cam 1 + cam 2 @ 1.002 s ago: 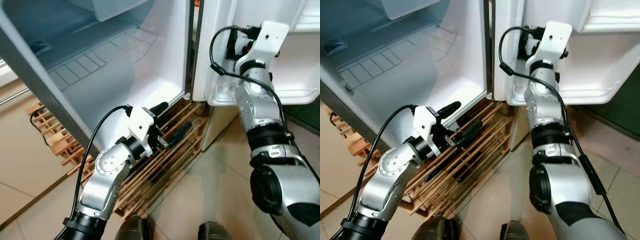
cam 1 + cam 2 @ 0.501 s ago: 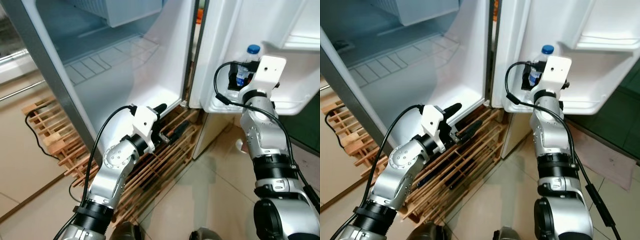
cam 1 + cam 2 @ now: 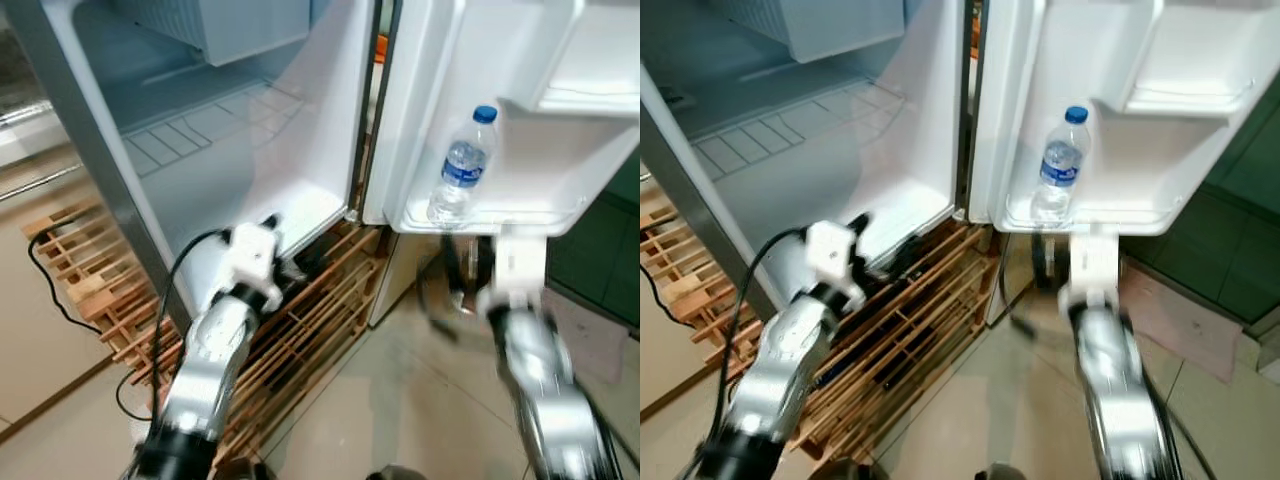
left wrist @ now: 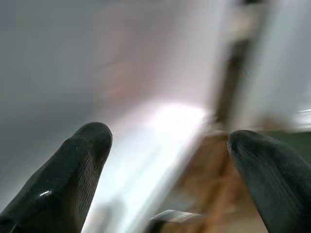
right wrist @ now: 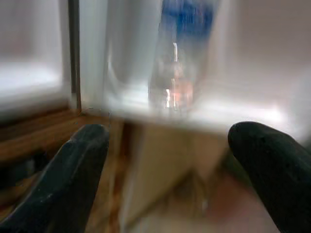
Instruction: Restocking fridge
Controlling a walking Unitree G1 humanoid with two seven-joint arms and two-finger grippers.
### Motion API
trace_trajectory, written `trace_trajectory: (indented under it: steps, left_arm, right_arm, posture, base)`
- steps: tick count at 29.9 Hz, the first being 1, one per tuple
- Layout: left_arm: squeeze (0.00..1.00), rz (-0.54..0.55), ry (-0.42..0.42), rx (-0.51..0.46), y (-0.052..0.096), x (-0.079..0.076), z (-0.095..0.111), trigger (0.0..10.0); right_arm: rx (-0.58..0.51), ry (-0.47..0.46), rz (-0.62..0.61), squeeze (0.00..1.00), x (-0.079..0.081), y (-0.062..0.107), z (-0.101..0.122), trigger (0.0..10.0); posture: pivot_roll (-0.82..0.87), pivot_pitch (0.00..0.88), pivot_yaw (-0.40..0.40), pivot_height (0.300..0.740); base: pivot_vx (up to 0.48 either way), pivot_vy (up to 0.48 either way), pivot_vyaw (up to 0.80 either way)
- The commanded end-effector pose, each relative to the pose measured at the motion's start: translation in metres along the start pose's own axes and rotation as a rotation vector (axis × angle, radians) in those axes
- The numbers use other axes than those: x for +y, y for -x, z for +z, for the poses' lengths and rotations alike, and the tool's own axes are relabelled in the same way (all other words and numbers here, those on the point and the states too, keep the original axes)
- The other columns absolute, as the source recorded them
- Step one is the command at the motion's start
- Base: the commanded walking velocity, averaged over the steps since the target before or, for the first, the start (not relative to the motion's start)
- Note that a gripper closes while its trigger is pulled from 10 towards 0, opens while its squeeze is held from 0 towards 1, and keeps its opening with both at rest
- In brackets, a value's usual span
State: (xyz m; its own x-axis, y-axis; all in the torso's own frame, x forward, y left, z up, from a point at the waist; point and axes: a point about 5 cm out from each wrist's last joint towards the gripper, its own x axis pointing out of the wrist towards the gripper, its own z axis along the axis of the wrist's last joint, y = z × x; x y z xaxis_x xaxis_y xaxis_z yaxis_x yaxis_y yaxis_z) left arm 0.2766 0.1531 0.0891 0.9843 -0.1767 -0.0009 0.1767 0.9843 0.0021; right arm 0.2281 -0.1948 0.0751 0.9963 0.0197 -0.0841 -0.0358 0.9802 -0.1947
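Clear plastic water bottle (image 3: 459, 167) with a blue cap is standing upright in the fridge door shelf (image 3: 560, 205), long axis straight up and down. The right gripper (image 5: 170, 160) sits just below that shelf with fingers spread wide and nothing in them, so the bottle's at about 12 o'clock from it. Left gripper (image 4: 165, 174) is also open and empty, low by the wooden rack (image 3: 330, 320), well apart from the bottle. Right arm's clearly the closer one.

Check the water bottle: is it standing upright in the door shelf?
Upright. The water bottle stands in the door shelf, blue cap on top, right gripper open below it.
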Motion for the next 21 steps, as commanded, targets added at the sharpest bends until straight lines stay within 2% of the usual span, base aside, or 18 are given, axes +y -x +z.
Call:
trace_trajectory:
  steps: [1, 3, 7, 10, 15, 21]
  left_arm:
    - [0.0, 0.083, 0.002, 0.009, 0.004, 0.012, 0.001, 10.0]
    - [0.0, 0.083, 0.002, 0.009, 0.004, 0.012, 0.001, 10.0]
    - [0.0, 0.022, -0.06, -0.041, 0.012, 0.01, 0.008, 10.0]
    - [0.0, -0.013, -0.079, -0.074, 0.012, 0.004, 0.014, 10.0]
    - [0.0, -0.063, -0.127, -0.117, 0.002, -0.008, 0.026, 10.0]
    - [0.0, -0.07, -0.125, -0.112, -0.006, -0.008, 0.028, 10.0]
  right_arm:
    - [-0.082, 0.027, -0.026, 0.0, -0.008, 0.001, 0.012, 10.0]
    - [-0.082, 0.027, -0.026, 0.0, -0.008, 0.001, 0.012, 10.0]
    - [-0.088, 0.012, -0.034, 0.0, -0.006, 0.002, 0.011, 10.0]
    - [-0.113, -0.002, -0.036, 0.0, -0.003, -0.004, 0.014, 10.0]
    - [-0.161, -0.038, -0.035, 0.0, 0.008, -0.016, 0.025, 10.0]
    - [-0.158, -0.054, -0.036, 0.0, 0.012, -0.019, 0.024, 10.0]
  posture:
    - [-0.05, 0.0, -0.042, 0.724]
    - [-0.05, 0.0, -0.042, 0.724]
    - [-0.04, 0.0, -0.042, 0.724]
    - [-0.04, 0.0, -0.043, 0.724]
    - [-0.05, 0.0, -0.033, 0.724]
    - [-0.06, 0.0, -0.02, 0.724]
  base:
    - [0.0, 0.0, 0.0]
    - [0.0, 0.0, 0.0]
    - [0.0, 0.0, 0.0]
    - [0.0, 0.0, 0.0]
    - [0.0, 0.0, 0.0]
    - [-0.179, 0.0, 0.0]
